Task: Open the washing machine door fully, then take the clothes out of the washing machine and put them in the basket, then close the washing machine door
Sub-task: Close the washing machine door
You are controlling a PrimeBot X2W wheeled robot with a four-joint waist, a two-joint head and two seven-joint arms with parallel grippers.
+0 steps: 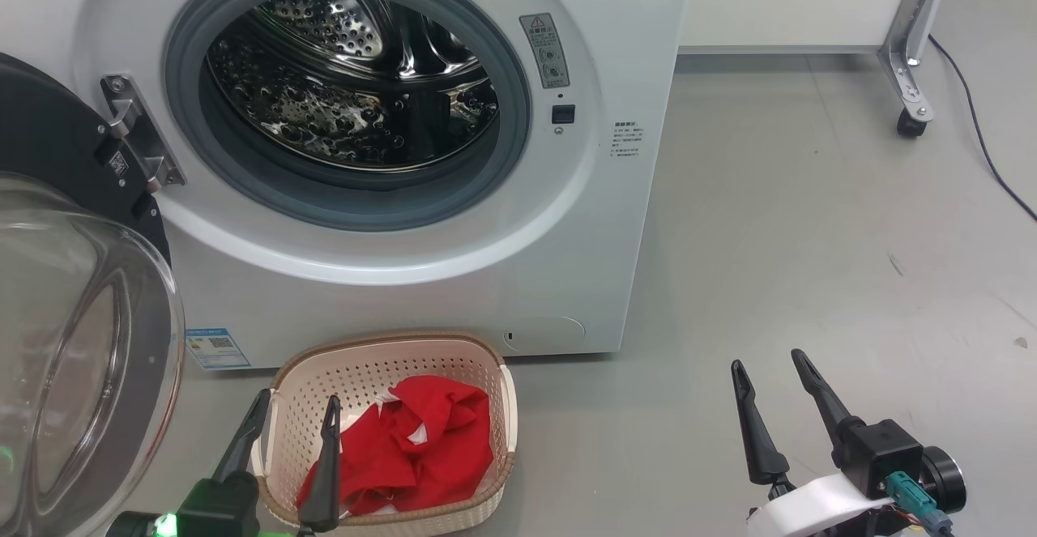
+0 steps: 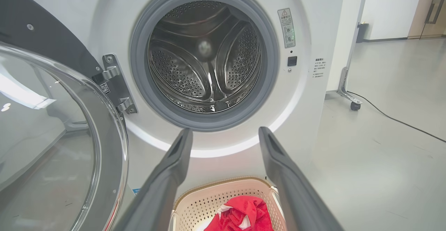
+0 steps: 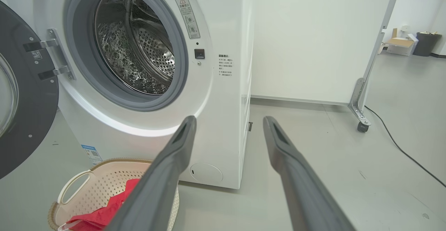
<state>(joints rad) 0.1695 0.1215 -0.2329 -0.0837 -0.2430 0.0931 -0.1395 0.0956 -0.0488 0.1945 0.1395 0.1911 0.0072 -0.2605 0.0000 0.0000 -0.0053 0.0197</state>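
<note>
Clothes (image 1: 413, 440) lie crumpled in the basket (image 1: 389, 338), bright red fabric with flecks of white trim, heaped toward its right side. The basket is cream plastic with perforated walls, a brown woven-look rim and a looped handle at each side. It stands on the grey floor (image 1: 810, 237) just in front of the washing machine (image 1: 567, 278).

That machine is a white front-loader whose grey rubber ring (image 1: 512, 116) frames a perforated steel drum (image 1: 348, 91). The washing machine door (image 1: 73, 318) stands wide open at the left on a metal hinge (image 1: 138, 128), with its black rim by the hinge and its bulging clear glass bowl nearer.

Right of the opening sits a grey label (image 1: 544, 51) with a red warning triangle above pictograms. Below and right of it is a small block of print (image 1: 625, 140). A blue sticker (image 1: 216, 347) with a square code sits low on the left of the front panel. None of the writing is large enough to read.

The left gripper (image 1: 298, 398) hovers over the basket's near left part, jaws apart and empty. The right gripper (image 1: 767, 360) hangs above bare floor, well to the right of the basket, jaws likewise apart.
</note>
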